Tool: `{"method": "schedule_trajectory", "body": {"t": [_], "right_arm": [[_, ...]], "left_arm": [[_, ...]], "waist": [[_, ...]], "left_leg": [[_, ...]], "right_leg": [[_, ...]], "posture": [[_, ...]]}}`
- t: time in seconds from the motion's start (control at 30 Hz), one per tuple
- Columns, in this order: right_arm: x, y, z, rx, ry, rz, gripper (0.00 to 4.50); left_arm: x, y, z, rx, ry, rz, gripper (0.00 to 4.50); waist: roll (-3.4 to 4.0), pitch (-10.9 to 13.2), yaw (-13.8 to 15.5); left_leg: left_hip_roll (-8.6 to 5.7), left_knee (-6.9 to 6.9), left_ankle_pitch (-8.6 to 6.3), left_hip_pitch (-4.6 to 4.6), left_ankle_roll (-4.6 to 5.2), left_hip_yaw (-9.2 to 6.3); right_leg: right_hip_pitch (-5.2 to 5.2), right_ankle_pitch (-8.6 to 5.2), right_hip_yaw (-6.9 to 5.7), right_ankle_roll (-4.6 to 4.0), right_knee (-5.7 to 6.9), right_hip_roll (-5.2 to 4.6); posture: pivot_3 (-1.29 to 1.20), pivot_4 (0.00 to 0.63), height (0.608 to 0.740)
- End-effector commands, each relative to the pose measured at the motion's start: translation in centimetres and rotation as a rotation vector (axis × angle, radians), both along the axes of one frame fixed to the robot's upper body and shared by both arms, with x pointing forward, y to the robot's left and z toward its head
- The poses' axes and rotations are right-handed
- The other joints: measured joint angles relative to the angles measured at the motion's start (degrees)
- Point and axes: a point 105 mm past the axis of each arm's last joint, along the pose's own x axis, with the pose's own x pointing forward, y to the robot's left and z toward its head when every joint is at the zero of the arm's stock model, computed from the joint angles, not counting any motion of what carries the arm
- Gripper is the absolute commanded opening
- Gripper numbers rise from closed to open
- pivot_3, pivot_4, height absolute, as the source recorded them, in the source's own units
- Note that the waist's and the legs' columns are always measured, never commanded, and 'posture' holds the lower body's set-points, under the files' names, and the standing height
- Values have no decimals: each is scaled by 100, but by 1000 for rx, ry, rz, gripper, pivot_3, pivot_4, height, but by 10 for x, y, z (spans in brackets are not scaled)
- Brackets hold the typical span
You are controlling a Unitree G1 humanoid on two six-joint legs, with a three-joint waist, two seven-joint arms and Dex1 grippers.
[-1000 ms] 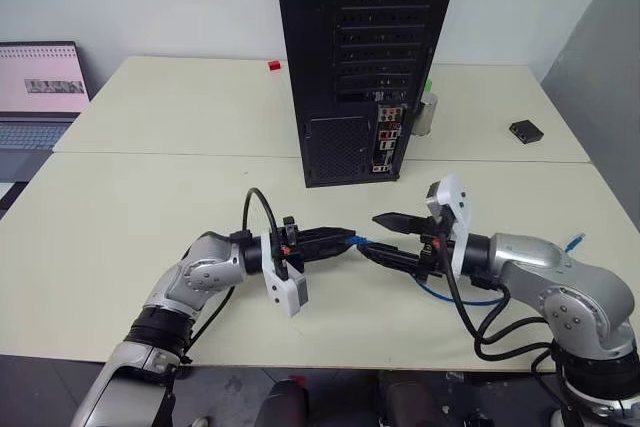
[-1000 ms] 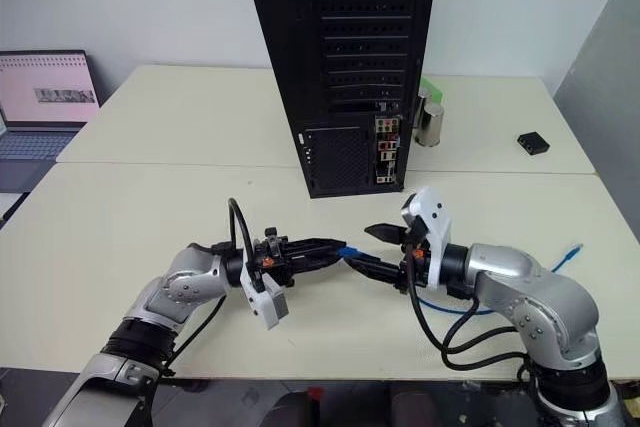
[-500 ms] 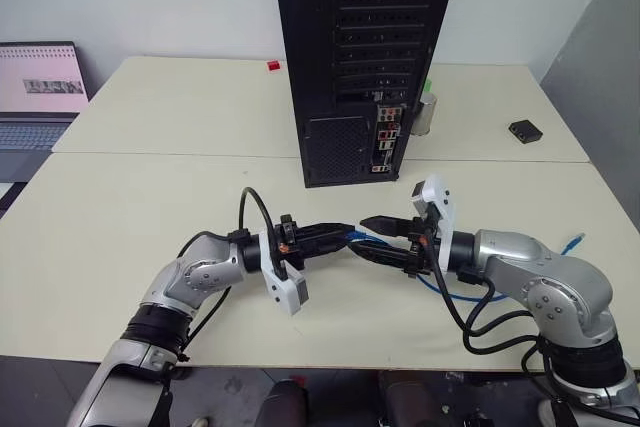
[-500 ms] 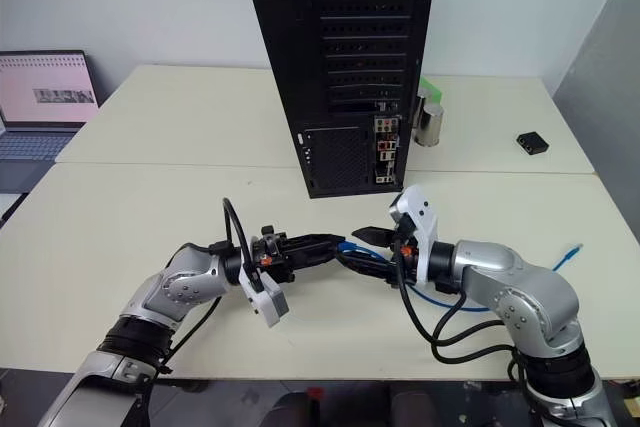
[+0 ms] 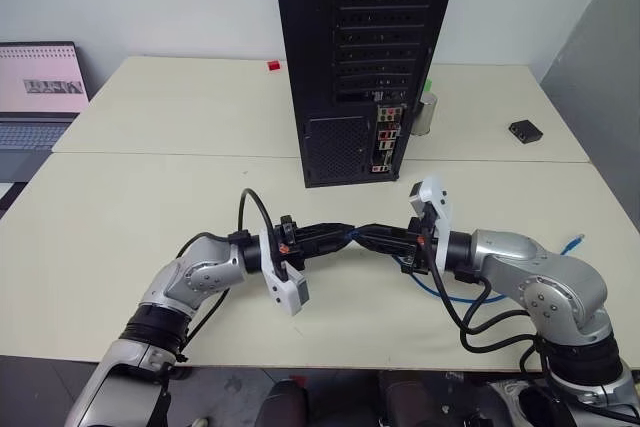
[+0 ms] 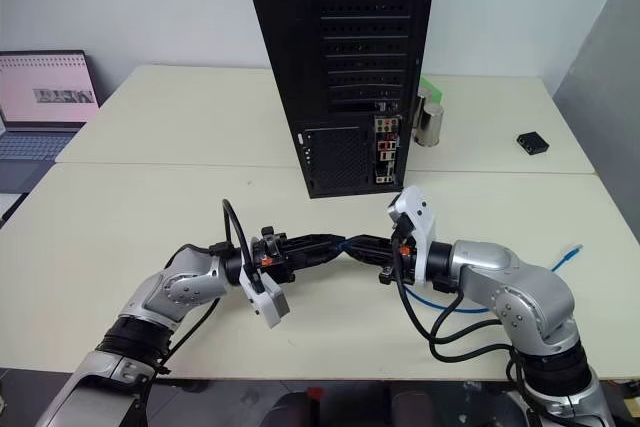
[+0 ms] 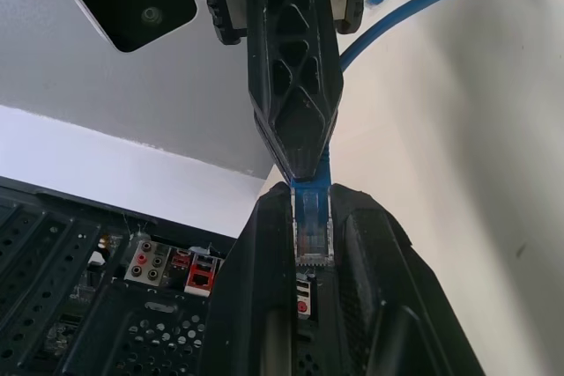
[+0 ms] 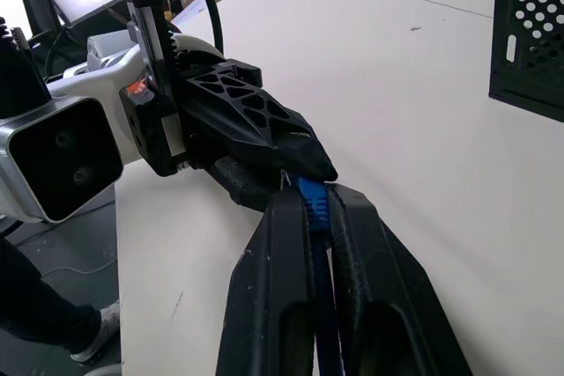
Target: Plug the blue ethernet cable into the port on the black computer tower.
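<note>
Above front table, just ahead of tower: blue ethernet cable (image 7: 310, 217) being held in air, plug end pinched between both grippers meeting tip to tip. Left gripper (image 5: 343, 232) clamping on clear-blue plug; right gripper (image 5: 366, 237) closing fingers on cord right behind plug. Rest of cord trailing under right arm, looping on cream table (image 5: 120, 217), far plug lying near right edge. Black computer tower (image 5: 365, 57) standing upright behind, port strip facing grippers.
</note>
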Motion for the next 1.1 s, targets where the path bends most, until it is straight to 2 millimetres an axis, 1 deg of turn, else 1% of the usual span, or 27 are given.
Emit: {"method": "schedule_trajectory", "body": {"t": [0.03,0.23,0.27,0.33,0.37,0.4,0.5,0.57,0.6,0.63,0.7,0.77,0.83,0.93,1.03,1.1], "right_arm": [[-3,4,9,3,-37,32,3],[-2,1,9,-4,-28,33,2],[-2,1,9,-7,-27,33,2],[-1,0,9,-13,-29,31,1],[-1,0,9,-15,-30,30,1],[0,-1,9,-17,-32,24,1],[2,-6,9,-24,-41,-1,0],[7,-13,12,-15,-56,-57,0],[9,-16,13,-15,-70,-87,0],[11,-20,14,-18,-87,-118,0],[15,-25,17,-16,-122,-181,0],[19,-28,21,-10,-159,-239,0],[25,-28,28,-6,-221,-319,0],[36,-27,37,14,-291,-468,0],[43,-26,42,23,-342,-592,0],[46,-20,44,28,-365,-651,0]], "left_arm": [[2,-3,11,-23,-47,-8,281],[5,-2,18,-85,-45,15,281],[6,-2,17,-79,-34,18,985],[9,-1,16,-79,-11,34,1366],[10,0,16,-77,0,41,1700],[12,1,16,-84,12,54,1853],[13,6,16,-85,41,71,2555],[13,13,15,-100,82,98,2939],[14,18,15,-112,106,122,3246],[17,23,14,-130,137,157,3359],[19,32,8,-139,241,215,3820],[18,36,-1,-159,395,251,3836],[18,33,1,-234,563,274,3836],[20,26,10,-370,795,319,3836],[16,15,20,-445,933,322,3836],[14,8,27,-486,995,322,3836]], "waist": [[0,0,0],[0,0,0],[0,0,0],[0,0,0],[0,0,0],[0,0,0],[0,0,-1],[0,0,-10],[1,0,-12],[1,-1,-12],[1,-1,-10],[1,0,-10],[2,0,-13],[2,1,-14],[1,0,-16],[1,0,-20]], "left_leg": [[0,0,0,0,0,0],[0,0,0,0,0,0],[0,0,0,0,0,0],[0,0,0,0,0,-1],[0,0,0,0,0,0],[0,0,0,0,0,-1],[0,0,0,-1,0,-1],[1,0,0,0,0,-1],[2,-1,0,0,0,-1],[2,-2,0,1,0,0],[2,-3,0,-1,0,-1],[2,-3,0,-1,0,-1],[5,-3,0,-1,0,-1],[5,-3,0,-3,0,-4],[2,-1,0,-5,0,-7],[3,-2,0,-5,0,-7]], "right_leg": [[0,0,0,0,0,0],[0,0,0,0,0,0],[0,0,0,0,0,0],[0,0,-2,0,0,0],[0,0,-1,0,0,0],[0,0,-1,0,0,0],[0,0,-1,0,0,0],[0,0,-2,0,0,0],[0,0,-1,0,0,0],[0,0,0,0,0,0],[-1,0,-1,0,0,-1],[-2,0,-1,0,0,-1],[-2,0,-2,0,1,0],[-4,-1,-2,1,4,1],[-3,-1,-2,2,4,2],[-4,-2,-2,2,1,2]], "posture": [[0,150,740],[0,150,740],[0,150,740],[0,150,740],[0,150,740],[0,150,740],[0,150,740],[0,150,740],[0,150,740],[0,150,740],[0,150,740],[0,150,740],[0,150,740],[0,150,740],[0,150,740],[0,150,740]]}}
